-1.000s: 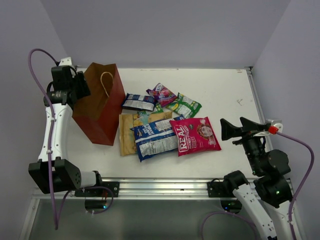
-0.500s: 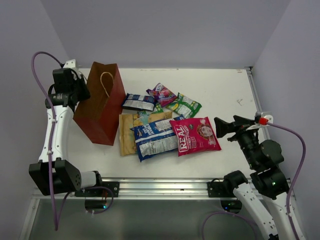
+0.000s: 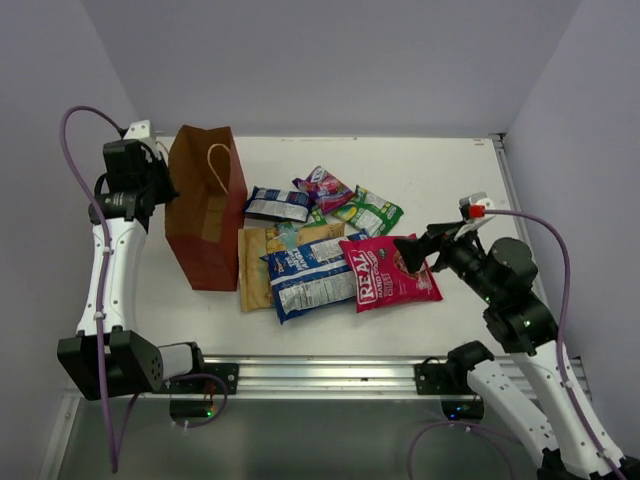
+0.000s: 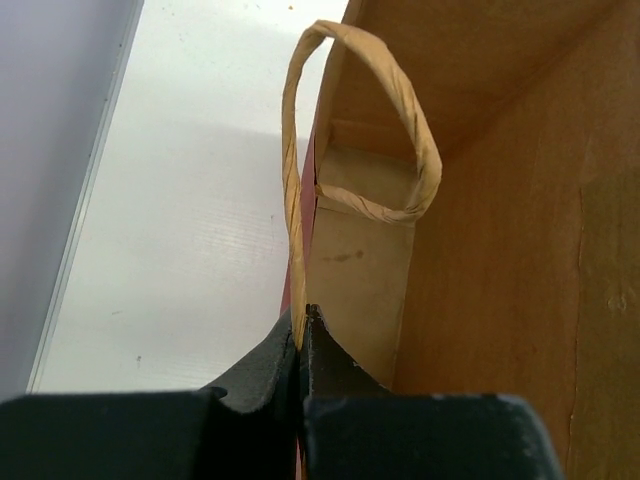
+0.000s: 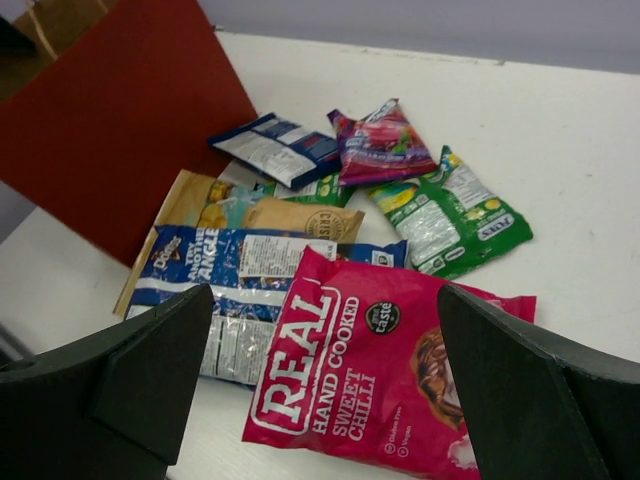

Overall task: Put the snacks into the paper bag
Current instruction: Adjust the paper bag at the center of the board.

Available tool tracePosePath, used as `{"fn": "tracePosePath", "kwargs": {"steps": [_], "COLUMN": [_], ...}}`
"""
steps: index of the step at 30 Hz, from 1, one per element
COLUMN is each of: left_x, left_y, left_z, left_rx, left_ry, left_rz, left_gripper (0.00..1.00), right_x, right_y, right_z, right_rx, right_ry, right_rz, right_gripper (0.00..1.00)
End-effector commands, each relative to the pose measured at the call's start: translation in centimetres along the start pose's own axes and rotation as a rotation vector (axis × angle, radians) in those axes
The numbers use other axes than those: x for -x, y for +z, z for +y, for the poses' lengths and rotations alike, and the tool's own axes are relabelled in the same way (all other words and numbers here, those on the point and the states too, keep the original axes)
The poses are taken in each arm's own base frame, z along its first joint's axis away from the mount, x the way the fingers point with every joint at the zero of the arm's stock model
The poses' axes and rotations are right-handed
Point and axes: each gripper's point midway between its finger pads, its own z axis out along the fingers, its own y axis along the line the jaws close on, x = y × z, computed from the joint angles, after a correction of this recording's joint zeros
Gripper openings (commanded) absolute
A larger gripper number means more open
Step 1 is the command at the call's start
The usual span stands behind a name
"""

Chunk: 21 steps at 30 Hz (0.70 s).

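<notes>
Evenly bright, diffuse, from above; soft faint shadow at the foot of the paper bag [image 3: 205,220]; desk [image 4: 200,200] washed near-white left of it; sheen on packets [image 3: 310,270] to its right; near fingers [image 5: 140,385] blurred, dark.

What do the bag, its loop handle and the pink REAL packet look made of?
Paper bag: matte brown paper, apparently; dull fibrous inside, red outer sides. Loop handle: twisted paper cord, by its spiral ridges. REAL packet: probably glossy plastic film; it crinkles and shines.

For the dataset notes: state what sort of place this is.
Probably a robot lab test cell: a white table enclosed by plain pale walls, robot arms bolted to a metal rail at its near edge, and snack packets laid out beside a paper bag.
</notes>
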Motion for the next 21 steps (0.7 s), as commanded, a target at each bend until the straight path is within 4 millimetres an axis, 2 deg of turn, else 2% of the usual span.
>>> {"fn": "tracePosePath", "kwargs": {"steps": [1, 3, 6, 9, 10, 12, 13, 15, 17, 18, 19, 20, 21], "left_x": [3.0, 3.2, 4.6, 4.9, 5.0, 4.6, 4.3, 3.8, 3.6, 3.4, 3.2, 3.0, 2.7], "left_y": [-0.9, -1.0, -1.6, -1.4, -1.4, -1.1, -1.0, -0.9, -0.9, -0.8, -0.9, -0.9, -0.9], "left_z": [0.2, 0.3, 0.3, 0.2, -0.1, -0.3, -0.5, -0.8, -0.8, -0.8, -1.1, -1.1, -1.2], "left_rx": [0.011, 0.018, 0.023, 0.024, 0.008, 0.000, 0.004, 0.002, 0.023, 0.026, 0.029, 0.033, 0.037], "left_ry": [0.017, 0.021, 0.026, 0.029, 0.034, 0.039, 0.050, 0.062, 0.081, 0.086, 0.099, 0.105, 0.112], "left_rz": [-0.087, -0.084, -0.108, -0.091, -0.085, -0.075, -0.070, -0.059, -0.060, -0.057, -0.058, -0.057, -0.051], "left_gripper": [0.00, 0.00, 0.00, 0.00, 0.00, 0.00, 0.00, 0.00, 0.00, 0.00, 0.00, 0.00, 0.00], "right_x": [1.1, 1.0, 0.2, -0.3, -1.2, -1.9, -3.1, -4.0, -5.1, -5.9, -6.4, -7.1, -7.6], "right_y": [0.6, 1.5, 2.5, 3.1, 3.6, 3.9, 4.3, 4.5, 5.2, 5.3, 5.5, 6.0, 6.2], "right_z": [2.5, 2.5, 2.2, 2.2, 1.9, 1.8, 0.9, 1.3, 0.6, 1.4, 1.4, 0.6, 1.2], "right_rx": [0.132, 0.128, 0.109, 0.101, 0.089, 0.072, 0.024, 0.017, -0.057, -0.046, -0.065, -0.127, -0.124], "right_ry": [-0.031, -0.020, 0.002, 0.024, 0.026, 0.015, 0.007, -0.025, -0.052, -0.071, -0.074, -0.095, -0.112], "right_rz": [0.041, 0.092, 0.177, 0.217, 0.254, 0.302, 0.355, 0.391, 0.419, 0.441, 0.453, 0.470, 0.482], "right_gripper": [0.98, 0.99, 0.98, 0.98, 0.99, 0.99, 0.98, 0.99, 0.99, 0.98, 0.99, 0.99, 0.98]}}
